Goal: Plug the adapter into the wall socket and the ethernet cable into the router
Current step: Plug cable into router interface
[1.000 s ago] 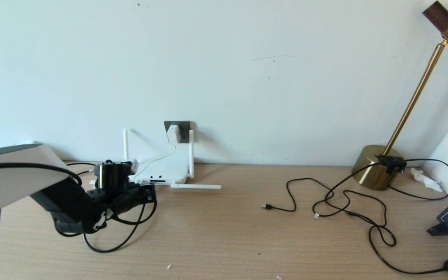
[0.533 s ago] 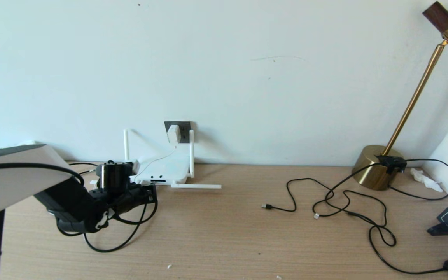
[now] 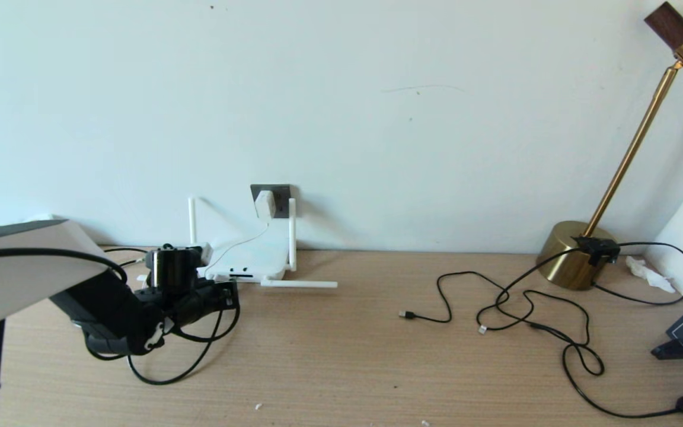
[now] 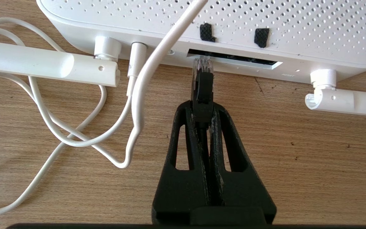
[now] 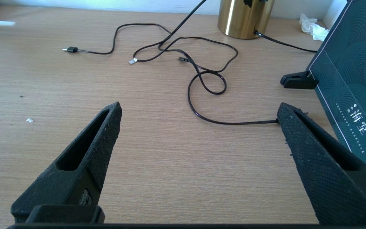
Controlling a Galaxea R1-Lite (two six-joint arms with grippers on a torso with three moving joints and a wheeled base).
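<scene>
Left hand (image 4: 203, 109) clamped on ethernet cable (image 4: 203, 92), clear plug tip at the port slot of the router (image 4: 233, 28), toward 12 o'clock. Adapter (image 3: 264, 204) already seated in wall socket (image 3: 281, 193). Risk: slight tilt, plug jamming against slot lip, router sliding back. Right hand (image 5: 199, 127) wide open, idle.

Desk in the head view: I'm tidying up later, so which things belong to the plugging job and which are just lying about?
Job:
- adapter, sitting in the wall socket
- ethernet cable, held in the left gripper, plug at the router port

Lying about:
- thin black cables
- brass lamp
- crumpled tissue
- dark green box
</scene>
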